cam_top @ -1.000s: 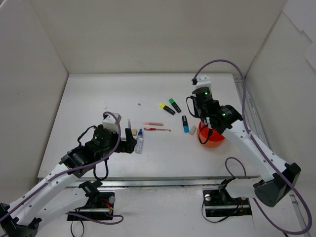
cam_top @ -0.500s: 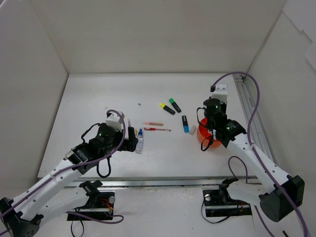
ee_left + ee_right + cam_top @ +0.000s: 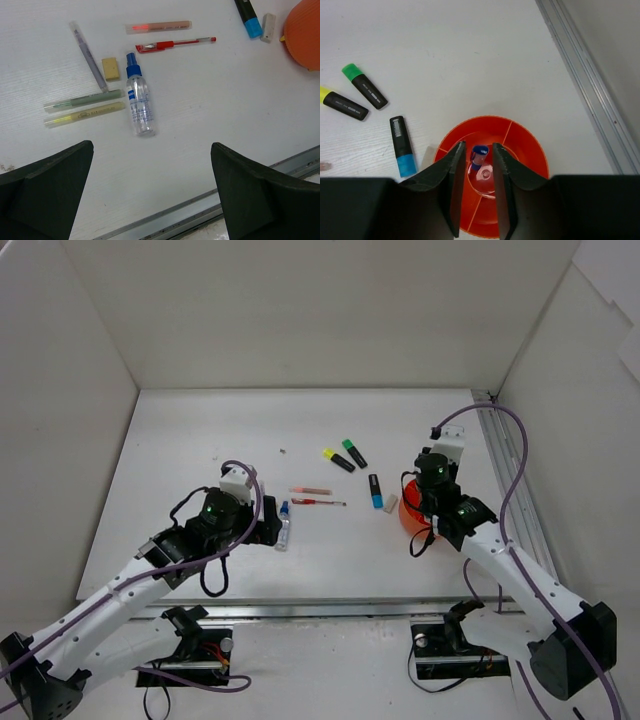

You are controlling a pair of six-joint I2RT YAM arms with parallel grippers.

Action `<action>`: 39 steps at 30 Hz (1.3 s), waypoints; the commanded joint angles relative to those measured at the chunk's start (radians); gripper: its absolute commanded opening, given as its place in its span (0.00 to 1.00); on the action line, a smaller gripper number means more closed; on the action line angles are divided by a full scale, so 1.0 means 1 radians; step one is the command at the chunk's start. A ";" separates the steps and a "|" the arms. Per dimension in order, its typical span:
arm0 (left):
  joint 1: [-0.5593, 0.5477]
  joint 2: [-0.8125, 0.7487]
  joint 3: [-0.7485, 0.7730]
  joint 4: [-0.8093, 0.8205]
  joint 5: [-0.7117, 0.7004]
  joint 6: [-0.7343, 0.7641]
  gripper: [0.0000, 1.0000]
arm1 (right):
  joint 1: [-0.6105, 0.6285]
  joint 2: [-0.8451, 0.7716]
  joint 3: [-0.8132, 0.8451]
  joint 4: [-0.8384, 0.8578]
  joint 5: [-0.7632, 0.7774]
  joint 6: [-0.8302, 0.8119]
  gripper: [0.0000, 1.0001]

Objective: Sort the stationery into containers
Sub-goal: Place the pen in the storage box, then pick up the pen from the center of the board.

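Sorting looks hardly begun. The right gripper (image 3: 477, 148) hangs above the orange-red pot (image 3: 530, 150), which stands near the right edge of the desk. Its fingers are drawn close and hold nothing; a blue-capped pen is already in the pot. The left gripper (image 3: 151, 147) is spread wide above the small spray bottle (image 3: 139, 102), towards the near edge, likely in order to straddle it. Only the left wrist view shows the tan eraser (image 3: 110, 68), the green pen (image 3: 82, 100) and the yellow pen (image 3: 82, 114) beside that bottle; the overhead view does not show them.
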 commanded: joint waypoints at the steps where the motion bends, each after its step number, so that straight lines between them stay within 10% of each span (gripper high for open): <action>1: -0.004 0.004 0.051 0.050 -0.004 0.022 1.00 | -0.004 -0.054 -0.016 -0.001 -0.006 0.068 0.29; 4: -0.004 0.001 0.045 0.050 -0.002 0.022 1.00 | -0.006 -0.077 -0.017 -0.029 -0.025 0.087 0.56; 11: -0.004 -0.013 0.039 0.049 -0.022 0.010 1.00 | 0.014 -0.126 0.035 -0.072 -0.101 0.025 0.77; 13: -0.004 -0.004 0.039 0.047 -0.038 -0.009 1.00 | 0.034 -0.106 0.079 -0.096 -0.133 -0.036 0.98; 39: 0.251 -0.001 -0.053 -0.086 0.061 -0.185 1.00 | 0.405 0.664 0.489 -0.128 -0.256 0.131 0.98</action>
